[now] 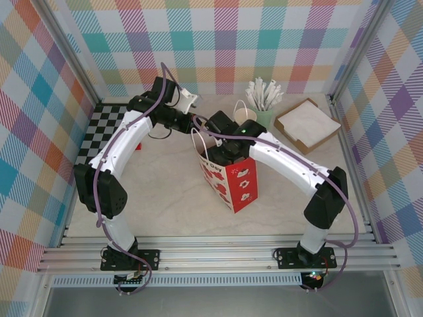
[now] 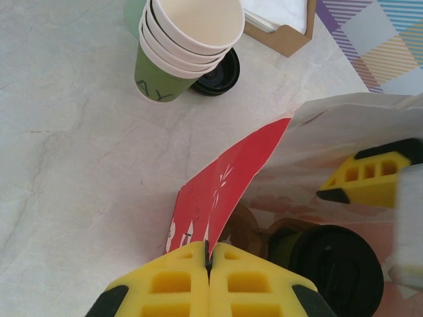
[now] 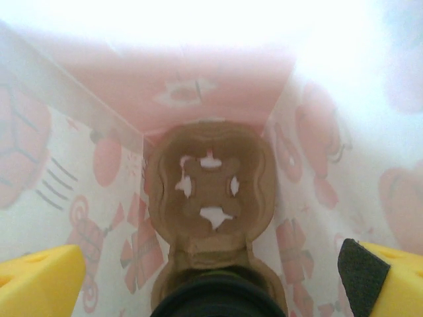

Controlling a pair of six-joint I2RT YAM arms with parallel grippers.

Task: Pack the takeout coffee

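Takeout coffee [image 2: 337, 267], one cup: dark green side and round black lid, seated in one well of a brown cardboard carrier [image 3: 210, 188] at the bottom of a red-and-white paper bag [image 1: 238, 188]. The carrier's second well stood empty, its flaps cut in a four-petal pattern.

Right gripper [image 3: 211, 264]: inside the bag, jaws spread wide, with one yellow finger [image 3: 36, 281] on either side of the lid and neither touching it.

Left gripper [image 2: 209, 256]: jaws closed on the bag's upper edge, red paper pinched between the two yellow pads [image 2: 172, 290]. The cup lay just beside and below these jaws, inside the bag.

Beyond the left jaws, outside the bag:
- one stack of cups [image 2: 188, 46], four cream rims counted above a green cup lettered "AY"
- one loose black lid [image 2: 221, 72] just beside the stack's base
- one brown box of white napkins [image 2: 281, 23]

Overhead view: one pale green holder of white stirrers [image 1: 264, 105], the stirrers too small to count.

Bag print: the word "Day" was legible; the remaining lettering could not be read.
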